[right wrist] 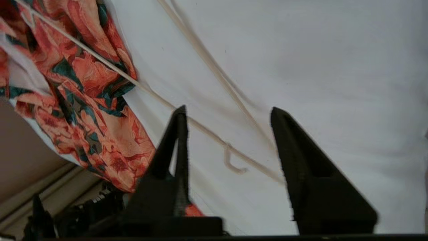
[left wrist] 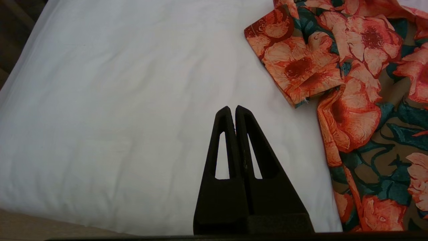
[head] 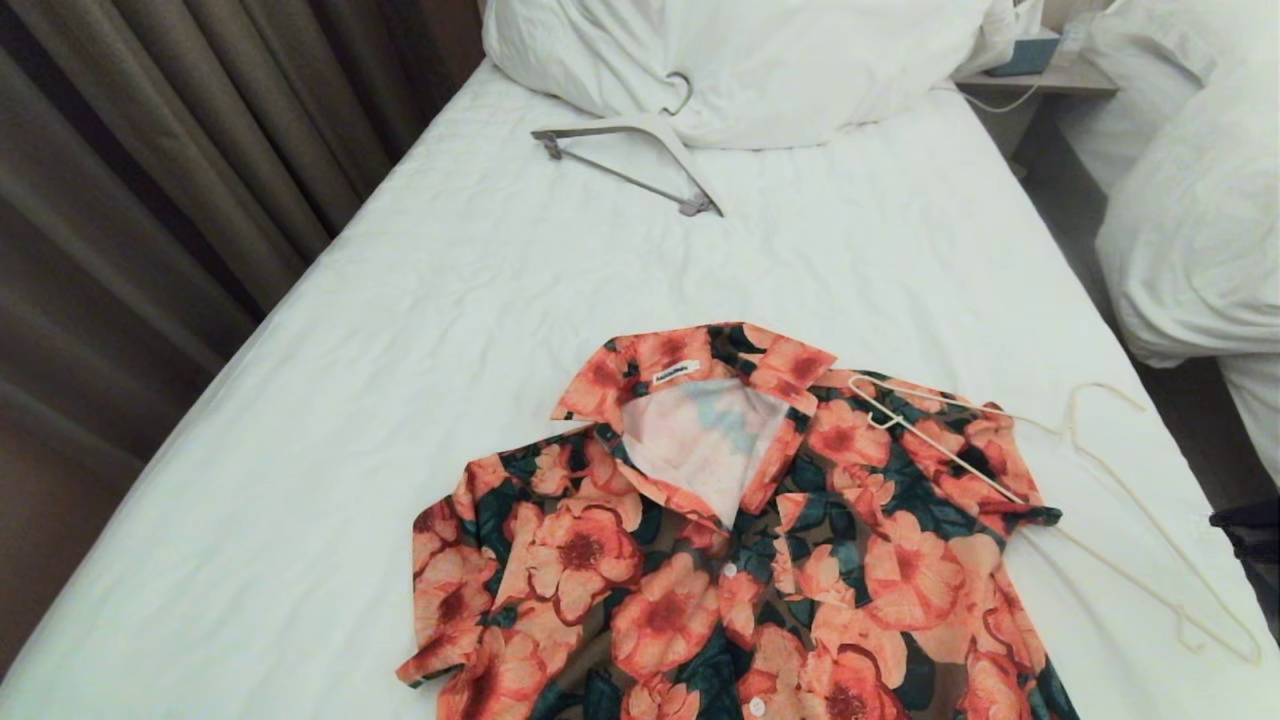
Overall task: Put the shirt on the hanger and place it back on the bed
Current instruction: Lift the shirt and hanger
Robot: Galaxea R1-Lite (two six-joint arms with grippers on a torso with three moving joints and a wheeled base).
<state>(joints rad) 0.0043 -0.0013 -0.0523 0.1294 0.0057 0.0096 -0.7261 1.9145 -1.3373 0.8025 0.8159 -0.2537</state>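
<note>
You have the floral shirt (head: 740, 540) lying face up, collar open, in the lower centre of the head view, on the white sheet of the bed (head: 420, 330). The thin cream wire hanger (head: 1090, 500) lies to its right: one end rests on the shirt's shoulder at centre right, and its wires run diagonally down toward the lower right corner of the frame, close to the bed's edge. So its long axis slants from upper left to lower right, and only that one end touches cloth.

Your right gripper (right wrist: 227, 140) is the one at work. In the right wrist view its two fingers stand well apart with nothing between them except bare sheet and hanger wire below; it holds nothing. Two wires of the hanger come down from the upper left of that frame and converge in the gap between the fingers, crossing it at a slant, with a small notch hook there. I judge that you should settle on one wire and close squarely across it.

Your left gripper (left wrist: 233, 110) hangs over bare sheet at the centre of its own view, fingers pressed together and empty, with the shirt's sleeve to the upper right. The right arm is plainly nearer the hanger.

A thicker grey hanger (head: 640, 150) lies by the pillow (head: 760, 60) at top centre.
</note>
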